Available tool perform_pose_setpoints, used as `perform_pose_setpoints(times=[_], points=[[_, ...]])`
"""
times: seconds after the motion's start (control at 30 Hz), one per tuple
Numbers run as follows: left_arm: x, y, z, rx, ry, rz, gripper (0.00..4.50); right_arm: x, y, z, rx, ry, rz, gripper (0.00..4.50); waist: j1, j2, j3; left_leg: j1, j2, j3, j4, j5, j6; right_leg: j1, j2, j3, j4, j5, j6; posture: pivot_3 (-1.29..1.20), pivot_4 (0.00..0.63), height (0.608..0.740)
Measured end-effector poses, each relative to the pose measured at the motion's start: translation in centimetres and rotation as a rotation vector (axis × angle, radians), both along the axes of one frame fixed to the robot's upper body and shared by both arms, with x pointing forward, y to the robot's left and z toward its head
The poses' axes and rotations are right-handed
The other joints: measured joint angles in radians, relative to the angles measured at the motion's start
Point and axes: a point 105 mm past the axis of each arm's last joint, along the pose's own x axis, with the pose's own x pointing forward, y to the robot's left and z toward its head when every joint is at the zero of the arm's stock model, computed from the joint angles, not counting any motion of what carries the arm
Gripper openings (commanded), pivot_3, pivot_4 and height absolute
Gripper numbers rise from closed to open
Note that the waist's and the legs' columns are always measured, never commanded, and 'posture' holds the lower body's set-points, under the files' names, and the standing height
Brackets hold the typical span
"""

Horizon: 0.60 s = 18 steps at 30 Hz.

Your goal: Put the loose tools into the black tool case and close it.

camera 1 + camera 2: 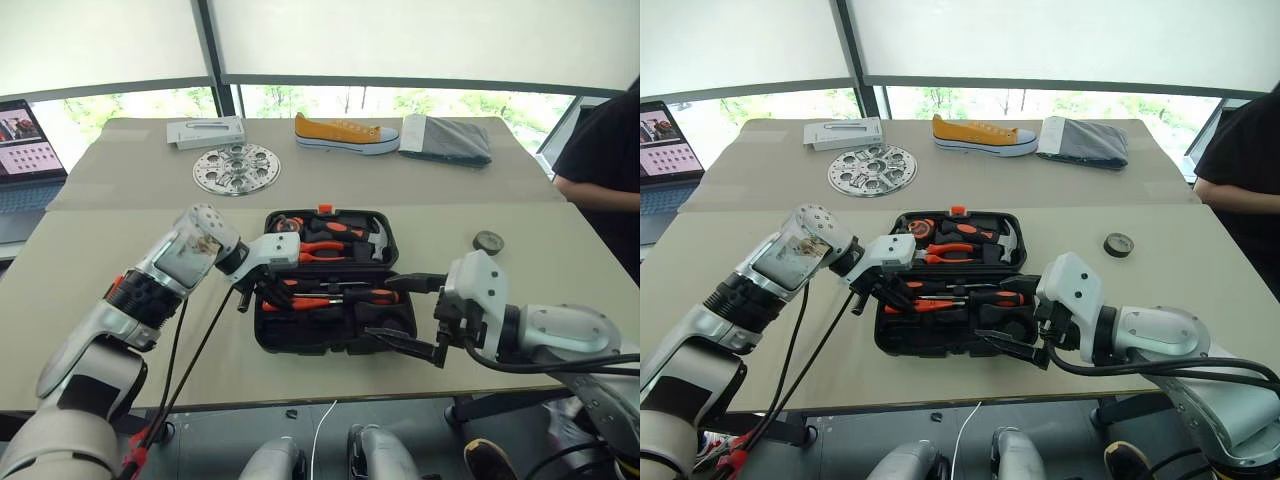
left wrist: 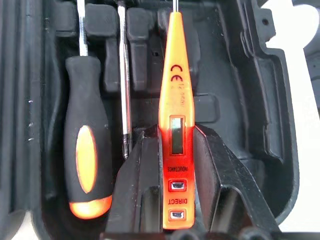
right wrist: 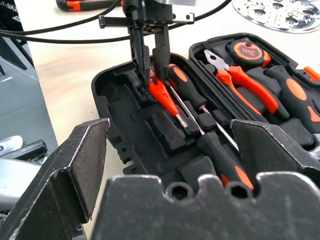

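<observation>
We see the left gripper (image 2: 172, 165) clamped on the small orange tester screwdriver (image 2: 175, 115) — seemingly inside the open black tool case (image 1: 335, 335); the right gripper (image 1: 410, 315) gapes wide, holding nothing.

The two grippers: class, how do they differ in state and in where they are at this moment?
The left gripper reaches down into the black tool case; the right gripper hovers at the case's near right edge. The left one's fingers clamp the small orange tester screwdriver; the right one's stand wide open and empty. Both have two black fingers.
</observation>
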Motion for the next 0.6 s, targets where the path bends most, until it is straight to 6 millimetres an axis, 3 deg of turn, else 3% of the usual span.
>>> perform_pose_setpoints(times=[0.33, 0.4, 0.43, 0.47, 0.6], points=[[0.7, -1.0, -0.9, 0.012, -0.013, 0.008, 0.42, -0.2, -0.1, -0.3, -0.015, 0.011, 0.0, 4.5, 0.014, 0.001, -0.001, 0.001, 0.0, 0.0, 0.001, 0.0, 0.0, 0.002, 0.0, 0.0, 0.0, 0.0, 0.0, 0.0, 0.15, 0.74], [0.8, -1.0, -0.9, 0.01, -0.012, 0.011, 1.42, -0.2, -0.1, -0.3, -0.014, 0.01, 0.0, 4.5, 0.016, 0.002, -0.001, 0.001, 0.0, 0.0, 0.001, 0.0, 0.0, 0.002, 0.0, 0.0, 0.001, 0.0, 0.001, 0.0, 0.15, 0.74], [0.7, -1.0, -0.9, 0.012, -0.011, 0.011, 1.6, -0.2, -0.1, -0.3, -0.014, 0.01, 0.0, 4.5, 0.017, 0.002, -0.001, 0.001, 0.0, 0.0, 0.001, 0.0, 0.0, 0.002, 0.0, 0.0, 0.001, 0.0, 0.001, 0.0, 0.15, 0.74], [0.6, -1.0, -0.9, 0.012, -0.004, 0.003, 2.11, -0.2, -0.1, -0.3, -0.014, 0.01, 0.0, 4.5, 0.017, 0.002, -0.001, 0.001, 0.0, 0.0, 0.001, 0.0, 0.0, 0.001, 0.0, 0.001, 0.001, 0.0, 0.0, 0.0, 0.15, 0.74], [-0.3, -0.9, -0.6, -0.007, 0.06, -0.007, 3.47, -0.2, -0.1, -0.3, -0.012, 0.009, -0.001, 4.5, 0.015, 0.001, -0.001, 0.0, 0.0, 0.0, 0.001, 0.0, 0.0, 0.0, 0.0, 0.0, 0.001, 0.0, 0.0, 0.0, 0.15, 0.74]])
